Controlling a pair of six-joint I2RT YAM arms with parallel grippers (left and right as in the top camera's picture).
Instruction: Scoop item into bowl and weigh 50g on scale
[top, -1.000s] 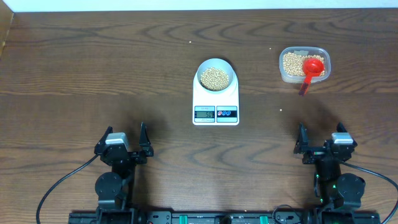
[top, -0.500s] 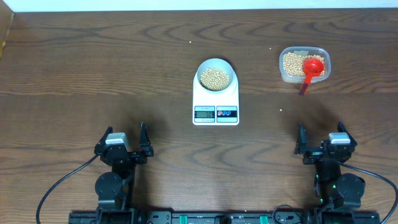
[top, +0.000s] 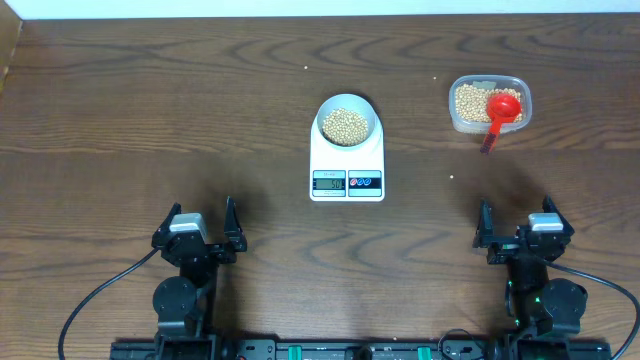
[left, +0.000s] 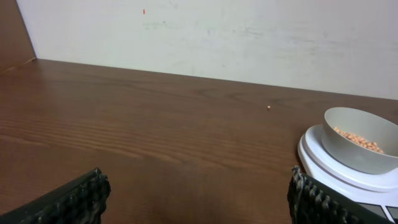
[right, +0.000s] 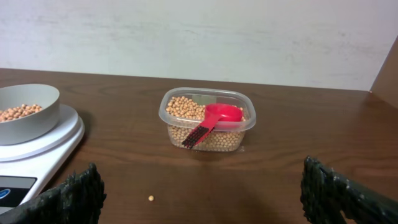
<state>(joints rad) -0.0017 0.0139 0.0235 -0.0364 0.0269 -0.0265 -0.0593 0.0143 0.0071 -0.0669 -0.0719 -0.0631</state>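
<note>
Against the frames of a second ago, nothing is seen to have shifted: the left end effector (top: 198, 222) and the right end effector (top: 517, 222) are kept at the near edge of the dark brown wooden tabletop (top: 150, 120), each with its black ribbed fingers (left: 81, 199) spread wide and nothing held between them. In both wrist views only the finger tips are shown, cut off by the lower frame edge. Well apart from both, at mid-table, the white rectangular digital kitchen scale (top: 347, 160) is set, and the small round pale white-blue bowl (top: 346, 99) is carried on its platform. A shallow heap of tiny round tan-yellow beans (top: 346, 126) is held in the bowl. The digits on the small grey display (top: 329, 181) cannot be read; the red and blue round buttons (top: 365, 181) are placed just beside it. At the far right a clear rounded-rectangular plastic tub (top: 462, 126) is filled with more of the same beans, and a red plastic scoop (top: 505, 104) is laid in it, its handle hung over the near rim. A few stray beans (top: 451, 178) are scattered on the bare wood.
</note>
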